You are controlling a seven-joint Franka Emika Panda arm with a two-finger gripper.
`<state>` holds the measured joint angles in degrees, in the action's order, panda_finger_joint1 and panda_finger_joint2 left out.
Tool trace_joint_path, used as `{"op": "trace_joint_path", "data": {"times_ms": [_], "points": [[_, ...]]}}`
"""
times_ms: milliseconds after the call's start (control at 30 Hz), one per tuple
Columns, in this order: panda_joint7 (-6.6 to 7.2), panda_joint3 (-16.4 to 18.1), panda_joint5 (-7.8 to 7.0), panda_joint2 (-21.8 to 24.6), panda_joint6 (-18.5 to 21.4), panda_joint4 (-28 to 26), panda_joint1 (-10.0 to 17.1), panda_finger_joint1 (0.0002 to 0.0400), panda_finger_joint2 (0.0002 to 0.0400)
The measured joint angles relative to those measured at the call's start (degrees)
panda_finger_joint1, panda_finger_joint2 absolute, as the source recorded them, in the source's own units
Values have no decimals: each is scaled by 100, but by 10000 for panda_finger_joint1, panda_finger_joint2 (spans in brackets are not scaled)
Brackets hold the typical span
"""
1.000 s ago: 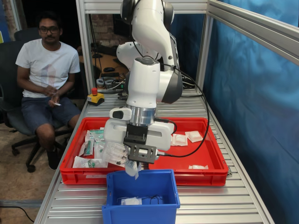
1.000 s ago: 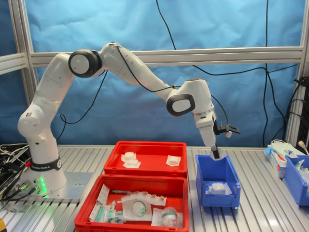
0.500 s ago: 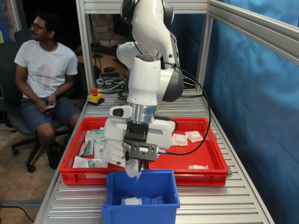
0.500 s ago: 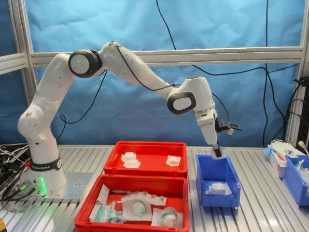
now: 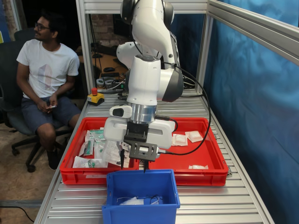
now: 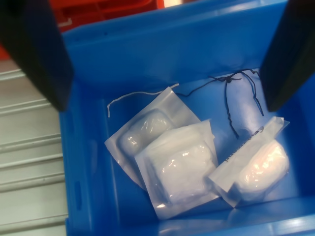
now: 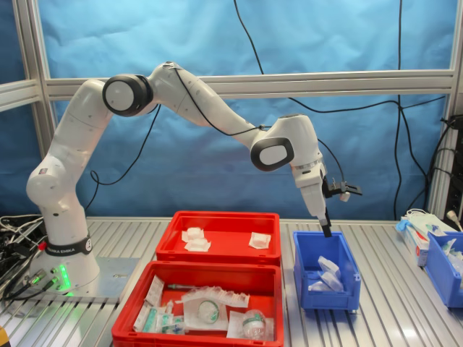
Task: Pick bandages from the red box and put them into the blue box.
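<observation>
Your gripper (image 5: pixel 132 165) hangs just above the blue box (image 5: pixel 141 194) with its jaws spread wide and nothing between them. Three bandages (image 6: pixel 182 164) lie on the box floor in the wrist view — that much looks done. The red box (image 7: pixel 218 236) beside it holds a few more white packets (image 7: pixel 194 238) — by my judgement, those remain to move.

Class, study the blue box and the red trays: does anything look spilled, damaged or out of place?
Nothing looks spilled or damaged. One oddity: a thin black thread lies loose in the blue box, beside three bandages that overlap askew. The end effector hangs open and empty above them.
</observation>
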<state>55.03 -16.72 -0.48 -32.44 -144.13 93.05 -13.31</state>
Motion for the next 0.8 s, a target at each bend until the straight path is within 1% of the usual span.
{"op": "trace_joint_path", "data": {"times_ms": [67, 100, 200, 233, 333, 367, 400, 600, 800], "points": [[0, 0, 0, 0, 0, 0, 0, 286, 286], [0, 0, 0, 0, 5, 0, 0, 336, 336], [0, 0, 0, 2, 55, 0, 0, 336, 336], [0, 0, 0, 5, 83, 0, 0, 383, 383], [0, 0, 0, 22, 197, 1, -4, 383, 383], [0, 1, 0, 45, 290, 4, -6, 383, 383], [0, 2, 0, 61, 335, 7, -7, 397, 397], [0, 3, 0, 220, 513, 16, -9, 397, 397], [0, 3, 0, 653, 614, 85, -34, 400, 400]]}}
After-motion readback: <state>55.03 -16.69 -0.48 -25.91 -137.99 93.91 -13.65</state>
